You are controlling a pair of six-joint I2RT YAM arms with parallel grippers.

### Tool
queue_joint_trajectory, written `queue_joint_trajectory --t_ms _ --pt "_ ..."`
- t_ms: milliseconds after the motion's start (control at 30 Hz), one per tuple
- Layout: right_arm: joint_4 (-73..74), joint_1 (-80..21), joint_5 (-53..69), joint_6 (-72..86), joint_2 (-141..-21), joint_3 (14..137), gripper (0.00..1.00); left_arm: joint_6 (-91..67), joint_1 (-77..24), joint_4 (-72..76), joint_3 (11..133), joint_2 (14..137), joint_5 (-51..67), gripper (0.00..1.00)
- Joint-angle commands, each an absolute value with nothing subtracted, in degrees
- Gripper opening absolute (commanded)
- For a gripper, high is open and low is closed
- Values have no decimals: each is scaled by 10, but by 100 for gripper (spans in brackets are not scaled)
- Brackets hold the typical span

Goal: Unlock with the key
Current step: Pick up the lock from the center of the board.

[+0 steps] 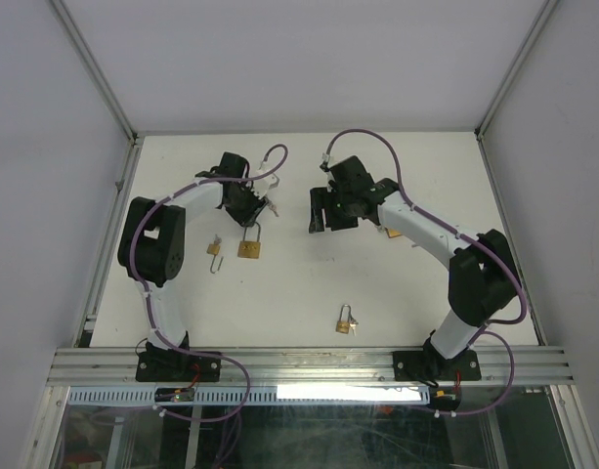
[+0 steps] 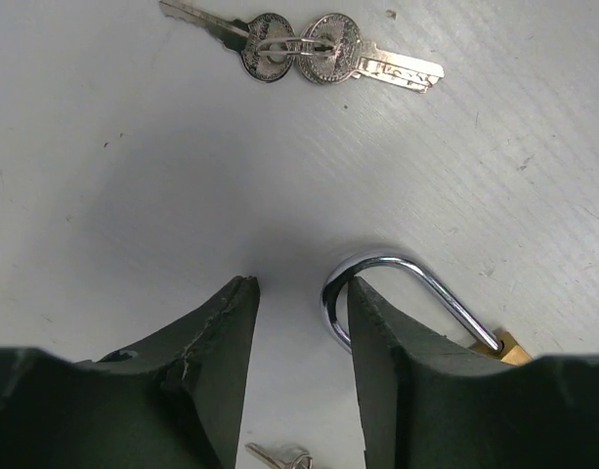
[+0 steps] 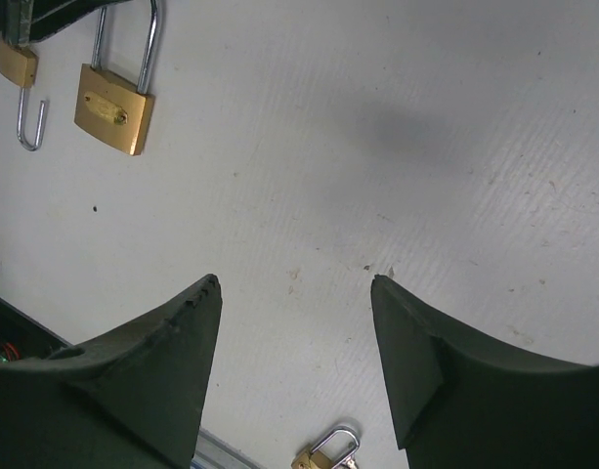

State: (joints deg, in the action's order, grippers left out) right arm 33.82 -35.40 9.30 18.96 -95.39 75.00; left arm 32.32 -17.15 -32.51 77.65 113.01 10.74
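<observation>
A pair of silver keys [image 2: 299,47] on one ring lies flat on the white table, beyond my left gripper [image 2: 301,283]. That gripper is open, and mostly bare table shows between its fingers. Its right finger [image 2: 377,342] overlaps the bend of a brass padlock's chrome shackle [image 2: 416,283]. From above, the left gripper [image 1: 248,217] hovers just over this padlock [image 1: 249,248]. My right gripper [image 3: 294,281] is open over bare table, holding nothing, and in the top view it [image 1: 320,210] sits right of the left one.
A small padlock with its shackle swung open [image 1: 214,248] lies left of the first one. Another padlock with a key [image 1: 346,321] rests near the front edge. A second small key [image 2: 279,456] lies under the left gripper. The table [image 1: 309,283] is walled on three sides.
</observation>
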Motion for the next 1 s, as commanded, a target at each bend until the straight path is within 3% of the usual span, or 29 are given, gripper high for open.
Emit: queue_joint_trajectory --t_ms 0,200,267,533,733,967 --pt "332 -357 84 191 -953 759 65 326 -173 -296 752 1119 72 38" --pt "334 -357 80 189 -953 768 65 304 -202 -287 723 1112 47 14" --pt "334 -357 78 189 -953 770 65 291 -204 -282 715 1110 34 0" --pt "309 -357 128 182 -950 769 65 234 -204 -219 696 1019 46 0" --pt "116 -361 316 199 -980 726 65 247 -205 -113 590 904 64 0" --pt "-43 -383 397 244 -1099 752 63 252 -208 -25 505 825 81 0"
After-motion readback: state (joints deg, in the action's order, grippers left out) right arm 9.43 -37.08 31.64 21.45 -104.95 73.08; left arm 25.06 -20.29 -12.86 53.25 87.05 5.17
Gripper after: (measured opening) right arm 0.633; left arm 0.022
